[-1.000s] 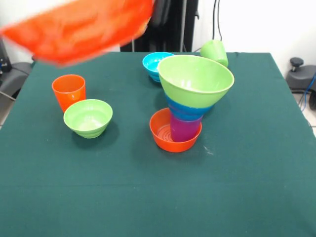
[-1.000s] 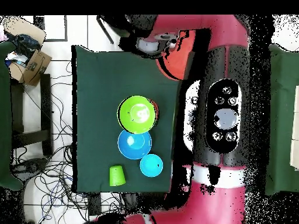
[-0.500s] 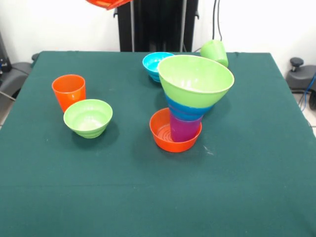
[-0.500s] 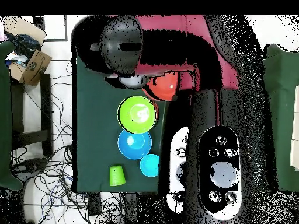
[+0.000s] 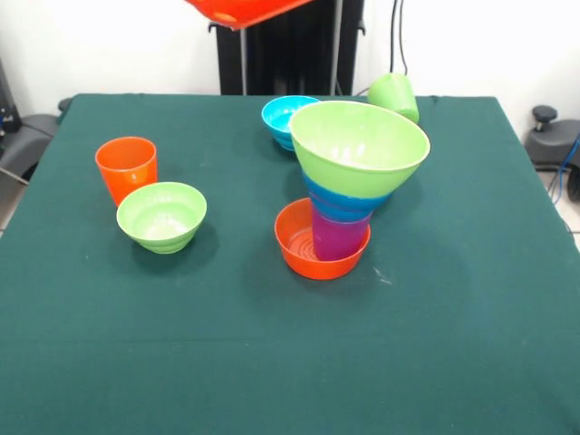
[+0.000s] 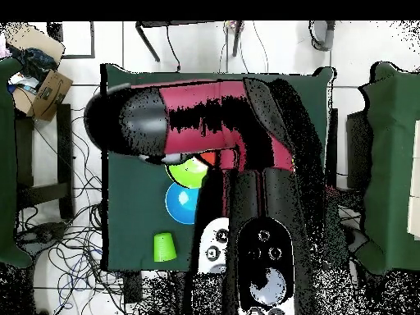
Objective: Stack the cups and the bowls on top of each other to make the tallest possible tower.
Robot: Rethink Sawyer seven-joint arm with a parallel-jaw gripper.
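Overhead, a big orange bowl (image 5: pixel 243 11) hangs at the top edge of the front view, tilted, only its underside and part of the rim showing. It is carried by the gripper at the end of the arm (image 6: pixel 205 111), with the fingers clamped on the rim.

Well below the bowl stands the tower (image 5: pixel 349 186): a small orange bowl (image 5: pixel 297 246) at the base, a purple cup (image 5: pixel 339 237) in it, a blue bowl (image 5: pixel 349 201) on the cup, and a wide lime green bowl (image 5: pixel 360 143) on top. The stack flares upward and looks top-heavy on its narrow cup.

The pieces look like thin, glossy plastic: light, stiff and probably slippery, so a pinch across a rim seems the likeliest hold. A carried bowl would need a level, centred and gentle landing, since a light push could tip the tower.

Still loose on the green table (image 5: pixel 453 344) are an orange cup (image 5: pixel 126 168), a small lime green bowl (image 5: pixel 162 216), a light blue bowl (image 5: pixel 283 118) and a lime green cup (image 5: pixel 394 95) lying tilted at the far edge.
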